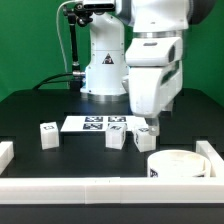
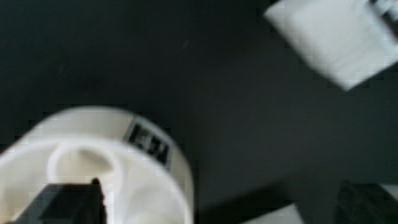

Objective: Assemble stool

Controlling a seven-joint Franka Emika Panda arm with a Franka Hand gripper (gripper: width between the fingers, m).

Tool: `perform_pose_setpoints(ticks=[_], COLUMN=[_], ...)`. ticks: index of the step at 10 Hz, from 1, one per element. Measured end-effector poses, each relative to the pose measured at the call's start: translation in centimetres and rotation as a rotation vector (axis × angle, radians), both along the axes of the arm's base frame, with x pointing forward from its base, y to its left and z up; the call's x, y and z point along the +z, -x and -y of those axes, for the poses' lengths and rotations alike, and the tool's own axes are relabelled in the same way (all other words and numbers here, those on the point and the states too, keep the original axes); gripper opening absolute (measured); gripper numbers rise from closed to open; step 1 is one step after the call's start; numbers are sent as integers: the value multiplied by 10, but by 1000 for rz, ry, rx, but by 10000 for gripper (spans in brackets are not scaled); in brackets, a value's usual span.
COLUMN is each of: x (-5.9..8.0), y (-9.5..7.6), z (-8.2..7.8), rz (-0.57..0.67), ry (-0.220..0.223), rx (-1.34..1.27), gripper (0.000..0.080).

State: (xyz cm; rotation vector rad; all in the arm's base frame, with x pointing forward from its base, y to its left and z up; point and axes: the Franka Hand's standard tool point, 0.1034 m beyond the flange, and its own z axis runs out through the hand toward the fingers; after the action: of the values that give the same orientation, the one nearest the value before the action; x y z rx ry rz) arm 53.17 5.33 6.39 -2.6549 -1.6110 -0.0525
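Observation:
The round white stool seat (image 1: 178,165) lies at the front of the table, toward the exterior view's right, with a tag on its side wall. In the wrist view the seat (image 2: 86,160) fills one corner. Three white tagged legs lie loose: one (image 1: 47,135) toward the exterior view's left, one (image 1: 117,138) in the middle, one (image 1: 147,139) just behind the seat. That last leg also shows in the wrist view (image 2: 338,42). My gripper (image 1: 151,123) hangs low over that leg and the seat's back edge. In the wrist view the gripper (image 2: 214,205) is open and empty, with one finger (image 2: 63,205) over the seat.
The marker board (image 1: 100,124) lies flat behind the legs. Long white border rails run along the front (image 1: 90,188) and both sides (image 1: 6,152) of the black table. The robot's base (image 1: 100,70) stands behind the board.

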Motion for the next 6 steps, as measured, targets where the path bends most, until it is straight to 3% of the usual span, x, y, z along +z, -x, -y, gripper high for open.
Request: perform_pose_setpoints(ticks=[1, 4, 6], x=[-1, -2, -3], y=[8, 7, 7], z=[8, 6, 6], rz=[-2, -5, -16], ry=[3, 2, -7], rx=[3, -47, -233], gripper=[649, 649, 649])
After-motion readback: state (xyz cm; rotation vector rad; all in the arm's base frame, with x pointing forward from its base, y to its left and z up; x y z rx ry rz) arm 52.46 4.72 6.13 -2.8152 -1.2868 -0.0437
